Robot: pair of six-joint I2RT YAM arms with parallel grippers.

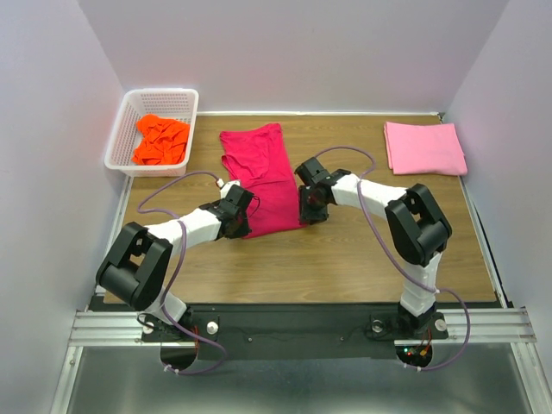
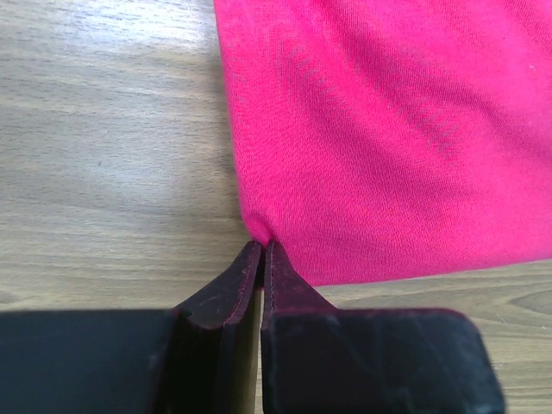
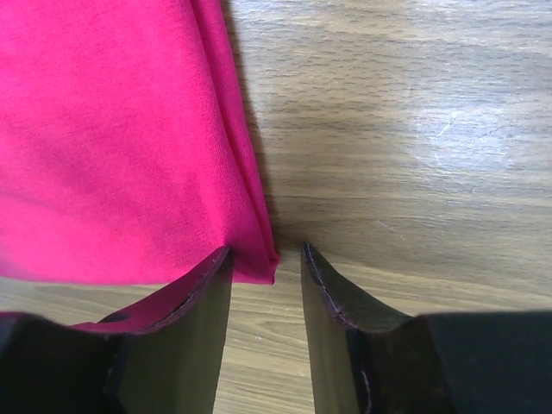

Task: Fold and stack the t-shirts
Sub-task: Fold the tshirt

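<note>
No text, label, brand, number or sign can be read in any of the views.

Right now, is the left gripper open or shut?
Shut. On the left gripper the jaws meet with no gap, pinching a corner of the red shirt.
</note>
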